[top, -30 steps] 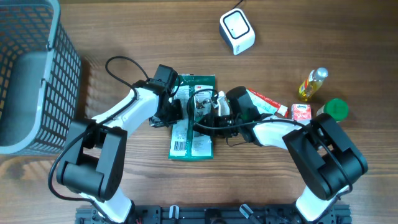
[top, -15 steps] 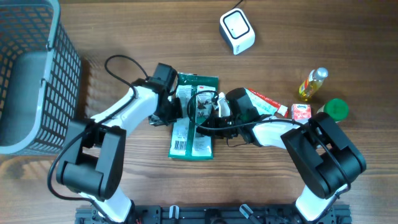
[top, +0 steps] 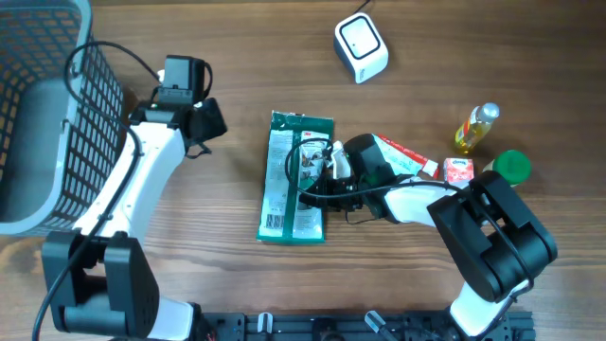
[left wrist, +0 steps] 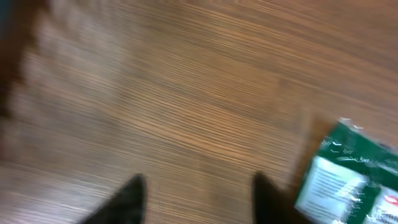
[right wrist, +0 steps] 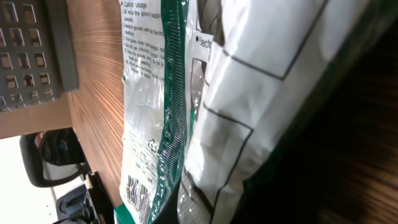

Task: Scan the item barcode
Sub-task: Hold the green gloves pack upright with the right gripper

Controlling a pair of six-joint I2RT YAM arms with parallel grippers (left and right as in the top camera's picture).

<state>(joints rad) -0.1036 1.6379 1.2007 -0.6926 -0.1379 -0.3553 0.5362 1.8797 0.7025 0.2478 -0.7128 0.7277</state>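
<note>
The right gripper (top: 311,178) pinches the green packet (top: 282,204) lying on the table (top: 227,284), the left gripper (left wrist: 196,199) is open and empty, and the scanner (top: 361,47) sits well apart, so scanning looks not done yet.

Overhead looks straight down; both wrist views, close to the table (top: 237,57), share the packet (top: 279,189).
</note>
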